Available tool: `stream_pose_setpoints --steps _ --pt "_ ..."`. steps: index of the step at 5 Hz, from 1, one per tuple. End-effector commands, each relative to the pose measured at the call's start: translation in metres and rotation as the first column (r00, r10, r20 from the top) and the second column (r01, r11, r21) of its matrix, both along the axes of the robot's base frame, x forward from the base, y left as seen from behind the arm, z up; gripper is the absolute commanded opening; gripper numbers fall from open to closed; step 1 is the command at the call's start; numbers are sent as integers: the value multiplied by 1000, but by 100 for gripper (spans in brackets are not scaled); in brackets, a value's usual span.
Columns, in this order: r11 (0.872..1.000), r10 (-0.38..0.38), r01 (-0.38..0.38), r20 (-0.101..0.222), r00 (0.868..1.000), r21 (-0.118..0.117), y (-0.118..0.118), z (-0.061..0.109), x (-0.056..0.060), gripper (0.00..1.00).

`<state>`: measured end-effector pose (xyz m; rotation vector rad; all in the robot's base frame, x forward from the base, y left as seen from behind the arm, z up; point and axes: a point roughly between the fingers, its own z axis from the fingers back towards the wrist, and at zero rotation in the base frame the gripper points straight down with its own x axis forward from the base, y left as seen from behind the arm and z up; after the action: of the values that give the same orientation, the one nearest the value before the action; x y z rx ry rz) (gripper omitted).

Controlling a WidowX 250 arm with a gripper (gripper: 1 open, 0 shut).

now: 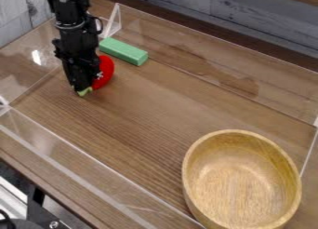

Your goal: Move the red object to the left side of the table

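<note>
Pincer (84,82) points straight down with its jaws drawn tight onto the red object (102,72), which sits low on the bench (162,107) at its left end, just in front of the green block (125,51). Gripping from above keeps the rounded toy from rolling. Since it already lies leftward, letting go seems the remaining step. A wooden bowl (243,181) stands well apart.

Wooden bowl (243,185) near right — green block (125,51) far left.
</note>
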<state>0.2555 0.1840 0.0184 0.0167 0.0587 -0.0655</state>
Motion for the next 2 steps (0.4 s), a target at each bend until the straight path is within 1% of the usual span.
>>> stream_pose_setpoints --steps 1,2 --pt "999 44 -44 -7 999 20 15 2 -11 0" --pt "999 45 -45 -6 999 18 13 4 -10 0"
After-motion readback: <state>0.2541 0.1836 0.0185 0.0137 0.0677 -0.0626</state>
